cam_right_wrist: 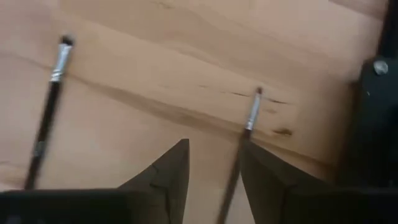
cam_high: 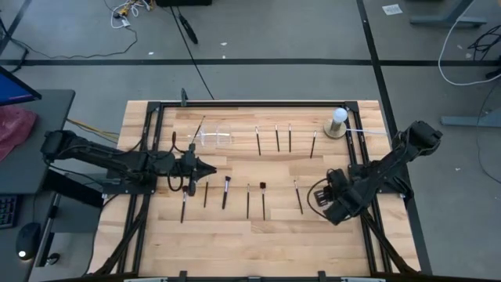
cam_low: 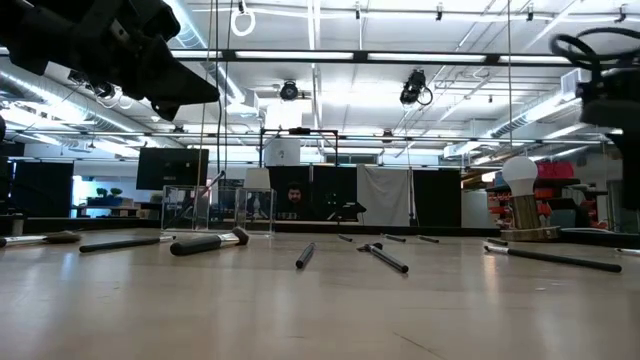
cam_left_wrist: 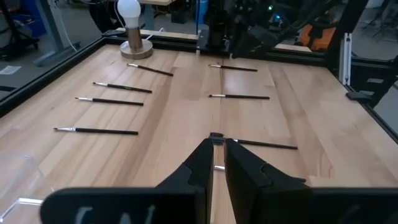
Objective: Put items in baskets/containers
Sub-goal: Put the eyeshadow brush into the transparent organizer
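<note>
Thin dark-handled brushes lie flat on the wooden table in two rows, a far row and a near row. A clear plastic holder stands at the far left, with one brush leaning in it; it also shows in the low view. My left gripper hovers above the near row's left end, empty, its fingers shut to a narrow slit. My right gripper is open and low over the table at the right. A brush lies on the table below its fingers.
A white bulb on a round wooden base stands at the far right, also in the left wrist view. Black frame rails border the table. A person sits far behind it. Bare wood lies along the near edge.
</note>
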